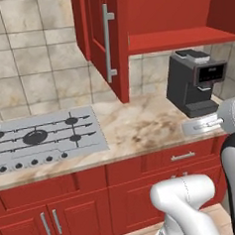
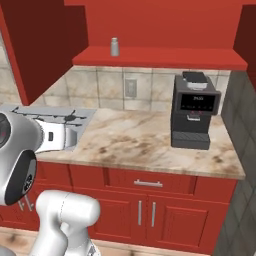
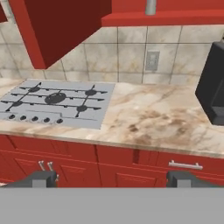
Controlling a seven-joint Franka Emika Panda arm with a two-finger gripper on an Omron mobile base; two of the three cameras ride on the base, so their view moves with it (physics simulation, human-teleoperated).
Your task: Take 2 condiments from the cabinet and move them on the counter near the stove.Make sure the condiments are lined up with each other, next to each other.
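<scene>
A grey-white shaker [image 2: 114, 46], one of the condiments, stands upright on the red shelf of the open cabinet [image 2: 160, 57]; its lower part also shows at the top of the hand view [image 3: 150, 6]. The cabinet door [image 1: 106, 40] hangs open with its silver bar handle facing out. The stove [image 1: 41, 137] lies at the left of the marbled counter [image 1: 140, 128]. My gripper [image 3: 111, 179] is open and holds nothing. It hovers in front of the counter's front edge, well below and short of the shelf, looking at the stove [image 3: 57, 103] and counter [image 3: 148, 118].
A black coffee machine [image 2: 194, 110] stands on the counter at the right, under the shelf. A wall outlet [image 2: 130, 88] sits in the tiled backsplash. Red base cabinets with silver handles [image 2: 148, 183] run below the counter.
</scene>
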